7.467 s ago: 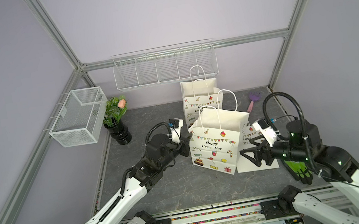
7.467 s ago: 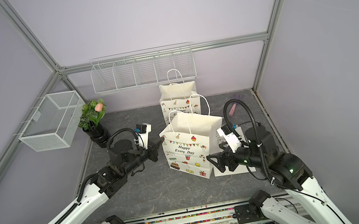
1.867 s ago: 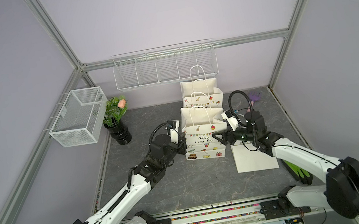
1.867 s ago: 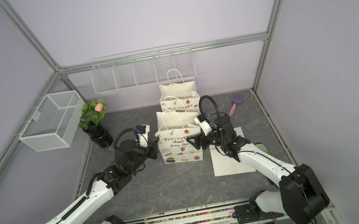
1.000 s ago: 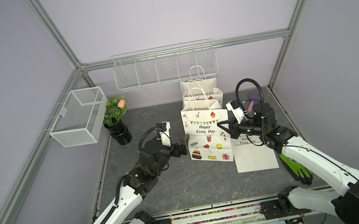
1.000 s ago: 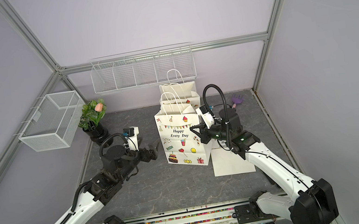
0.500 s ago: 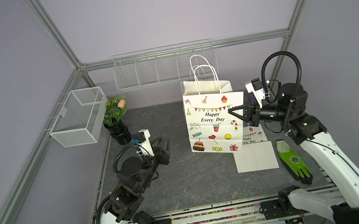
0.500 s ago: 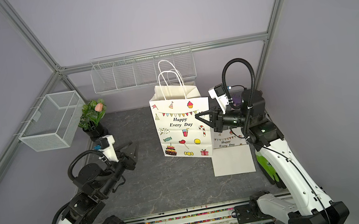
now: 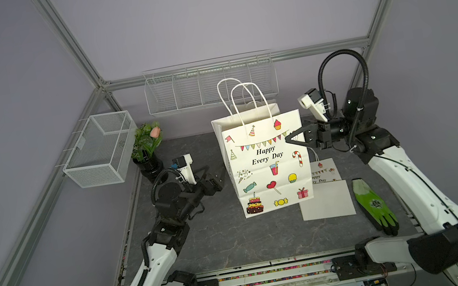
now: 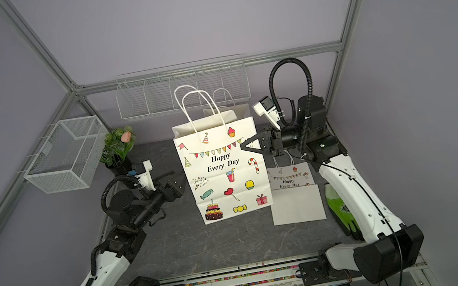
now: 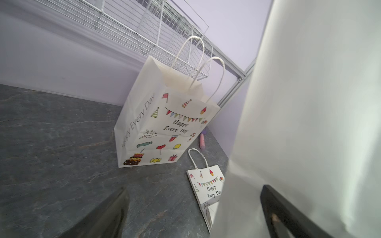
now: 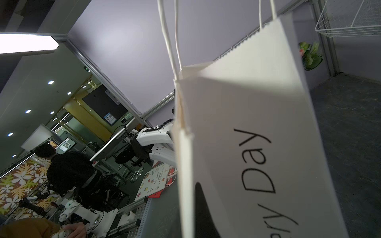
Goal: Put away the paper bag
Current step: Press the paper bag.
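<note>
Grey tabletop (image 9: 222, 244); right claw (image 9: 291, 141) clamped on paper bag (image 9: 269, 168) edge; left claw (image 9: 214, 178) wide, nr bag.

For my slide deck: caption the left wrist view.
Upright paper bag on the grey tabletop, flattened bag beside it, wire rack behind.

white-shelled arms (image 9: 408, 180) — black joints (image 9: 360, 107), ribbed black cables (image 9: 338, 53).

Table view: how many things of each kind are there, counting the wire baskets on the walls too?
Printed paper bags: 3 (front bag, rear bag, flat bag)
Green glove: 1
Potted plant: 1
Pink stick: 1
Wire baskets: 2 (mesh basket, wall rack)
Total: 8
</note>
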`<state>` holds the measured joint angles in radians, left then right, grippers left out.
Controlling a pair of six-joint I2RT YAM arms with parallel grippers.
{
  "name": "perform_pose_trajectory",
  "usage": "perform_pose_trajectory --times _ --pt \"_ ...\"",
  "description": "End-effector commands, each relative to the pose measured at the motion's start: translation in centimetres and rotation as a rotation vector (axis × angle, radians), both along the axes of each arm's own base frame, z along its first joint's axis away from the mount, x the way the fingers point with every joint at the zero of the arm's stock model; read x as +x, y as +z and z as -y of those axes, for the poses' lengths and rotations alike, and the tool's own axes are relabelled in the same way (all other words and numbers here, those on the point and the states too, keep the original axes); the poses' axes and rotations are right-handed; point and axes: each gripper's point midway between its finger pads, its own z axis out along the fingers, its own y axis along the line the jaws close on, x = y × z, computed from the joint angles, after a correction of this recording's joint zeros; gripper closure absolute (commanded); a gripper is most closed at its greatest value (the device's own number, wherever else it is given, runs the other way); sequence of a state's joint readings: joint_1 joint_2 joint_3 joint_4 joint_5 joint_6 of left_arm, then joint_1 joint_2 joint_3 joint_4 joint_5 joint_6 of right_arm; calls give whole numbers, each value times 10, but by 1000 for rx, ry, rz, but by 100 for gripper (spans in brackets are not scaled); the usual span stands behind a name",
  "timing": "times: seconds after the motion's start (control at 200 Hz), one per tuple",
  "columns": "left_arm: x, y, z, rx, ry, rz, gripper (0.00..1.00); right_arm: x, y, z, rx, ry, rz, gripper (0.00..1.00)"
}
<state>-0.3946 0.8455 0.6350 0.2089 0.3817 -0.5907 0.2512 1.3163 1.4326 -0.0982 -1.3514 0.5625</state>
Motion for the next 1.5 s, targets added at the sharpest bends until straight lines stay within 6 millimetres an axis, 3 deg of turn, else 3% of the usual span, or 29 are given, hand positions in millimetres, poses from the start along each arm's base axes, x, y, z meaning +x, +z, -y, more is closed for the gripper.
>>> perform_pose_trajectory --times 0.0,0.15,0.295,0.52,0.7,0.9,1.009,1.224,1.494 --pt "-28 31 12 -87 -151 97 0 -8 18 1 15 55 25 93" --pt "-39 37 12 -110 -183 116 0 -14 30 -1 21 69 41 93" --pt "-33 37 15 -118 -186 108 0 -23 35 -7 25 92 48 93" --pt "-39 56 21 -168 -250 136 0 -28 30 -17 20 126 26 93" --pt "-48 72 17 -174 -246 168 0 -30 26 -16 17 126 18 93" --pt "-64 76 20 -184 -317 172 0 -34 32 -10 22 115 39 93" --pt "-78 71 20 -161 -350 162 0 -35 35 -4 24 103 48 93" --pt "-85 49 25 -142 -362 108 0 -40 43 -2 28 104 65 93" --pt "-66 18 44 -59 -365 21 0 -52 55 -2 41 117 93 93"
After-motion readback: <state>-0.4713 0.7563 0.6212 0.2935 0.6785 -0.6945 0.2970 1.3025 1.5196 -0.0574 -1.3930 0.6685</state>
